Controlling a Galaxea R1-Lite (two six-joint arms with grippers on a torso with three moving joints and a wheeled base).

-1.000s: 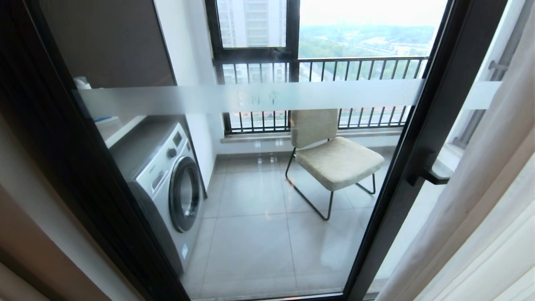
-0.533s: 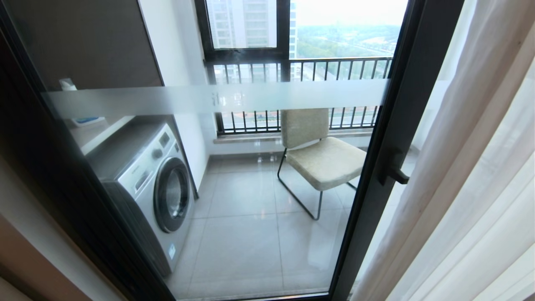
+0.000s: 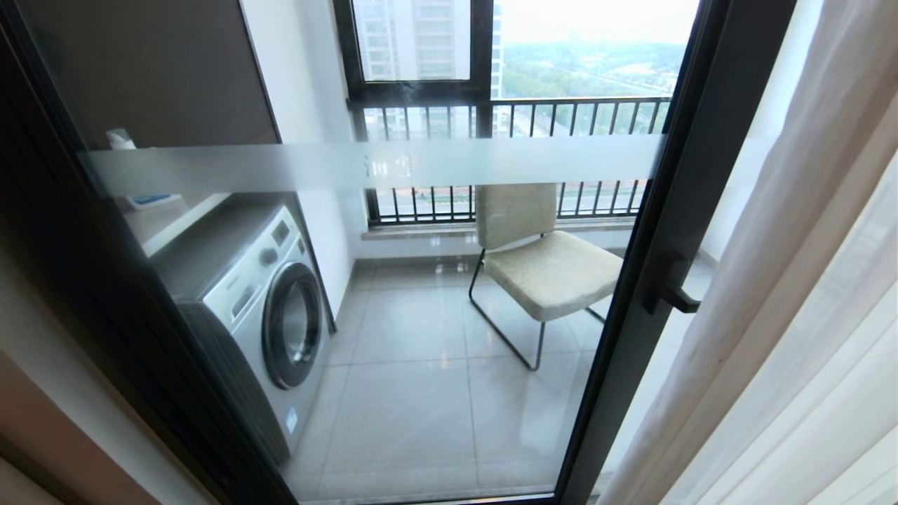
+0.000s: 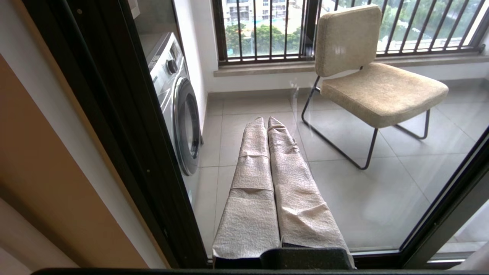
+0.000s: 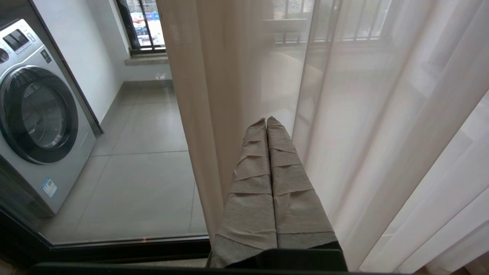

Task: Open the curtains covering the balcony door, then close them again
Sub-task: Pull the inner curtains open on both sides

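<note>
The door (image 3: 435, 294) stands bare across most of the head view, glass clear to the balcony, with the curtains (image 3: 793, 330) bunched at its right edge, past the handle (image 3: 677, 291). So the opening half looks done, and closing looks to be what's left. Left gripper (image 4: 266, 120) faces the glass, fingers pressed together, holding nothing. Right gripper (image 5: 266, 120) points at the sheer folds, also pinched closed and empty, not gripping fabric yet.
</note>
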